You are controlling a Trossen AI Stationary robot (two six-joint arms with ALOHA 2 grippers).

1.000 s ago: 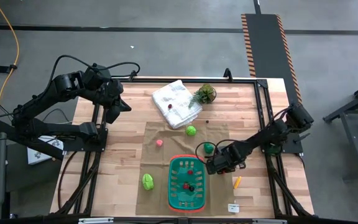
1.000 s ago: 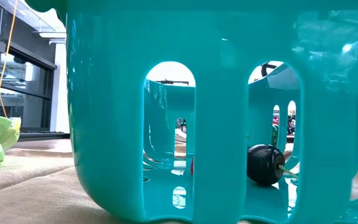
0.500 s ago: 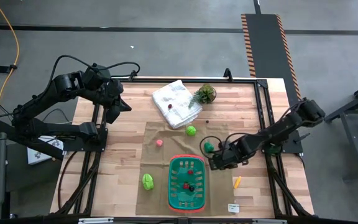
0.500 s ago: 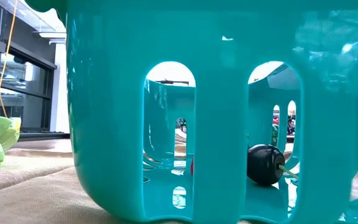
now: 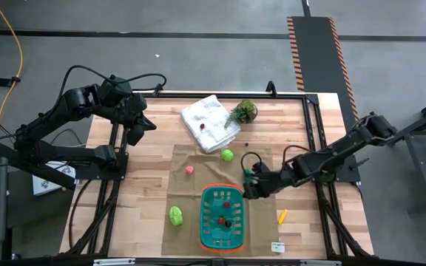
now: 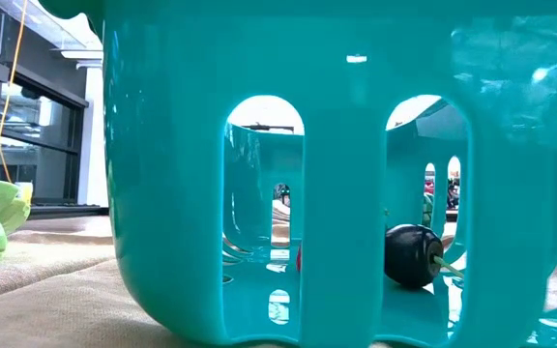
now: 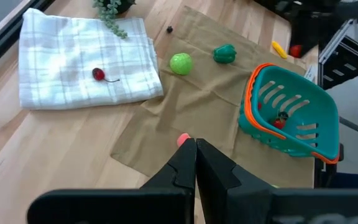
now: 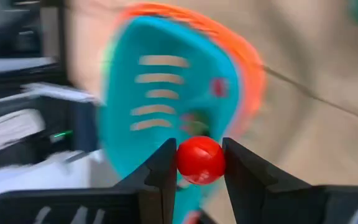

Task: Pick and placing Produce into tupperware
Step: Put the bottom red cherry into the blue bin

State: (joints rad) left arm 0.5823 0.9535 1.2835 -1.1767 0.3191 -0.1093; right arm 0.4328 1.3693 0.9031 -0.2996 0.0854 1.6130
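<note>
My right gripper (image 8: pixel 199 163) is closed on a small red ball of produce (image 8: pixel 200 159), the two fingers (image 8: pixel 160 168) pressing it from either side. In the high view this gripper (image 5: pixel 250 186) sits just off the far right corner of the tupperware (image 5: pixel 207 222), over the tan cloth (image 5: pixel 191 155). The green basket stands at the near middle of the table (image 5: pixel 143 170), with a few small red and dark pieces already inside; a dark rounded piece (image 6: pixel 412 255) shows through its slots in the low view. A green pepper-like piece (image 7: pixel 225 53) lies just beside my right gripper, a lime-green ball (image 5: pixel 227 155) further back, a pink piece (image 5: pixel 189 169) to the left, a leafy green piece (image 5: pixel 175 215) left of the basket, and an orange piece (image 5: pixel 282 216) to its right. A red cherry (image 7: pixel 98 74) rests on the white cloth (image 5: pixel 209 122). My left gripper (image 7: pixel 195 163) waits at the far left, fingers together and holding nothing.
</note>
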